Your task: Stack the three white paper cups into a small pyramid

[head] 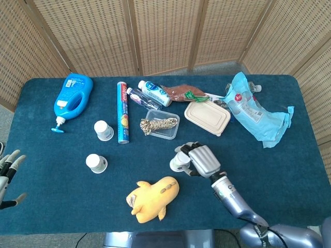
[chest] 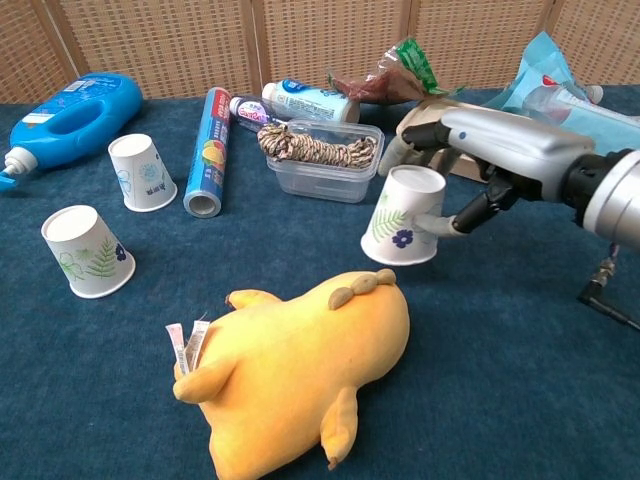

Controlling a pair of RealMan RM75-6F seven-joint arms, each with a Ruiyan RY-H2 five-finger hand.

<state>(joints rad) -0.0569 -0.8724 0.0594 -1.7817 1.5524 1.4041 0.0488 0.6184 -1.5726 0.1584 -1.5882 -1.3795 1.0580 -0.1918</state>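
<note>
The right hand [chest: 470, 165] has its fingers [chest: 455, 222] closed around an inverted paper cup [chest: 403, 216], lifted clear of the bench [chest: 520, 380], apparently so it can join the two cups [chest: 88, 252] standing mouth-down at the left as a base.

Right hand [chest: 470, 160]: silver-grey shell, dark finger segments, pale tips. Forearm [head: 234, 199] metallic blue-grey, black wrist band. Left hand [head: 7, 173]: grey-and-black fingers, light tips.

Head view: high above the near table edge, looking steeply down, whole blue table [head: 62, 201] in frame. Chest view: low, close behind the yellow plush toy [chest: 300, 375], facing the wicker screen [chest: 330, 40]. Both share toy [head: 153, 199], table middle and far clutter.
</note>
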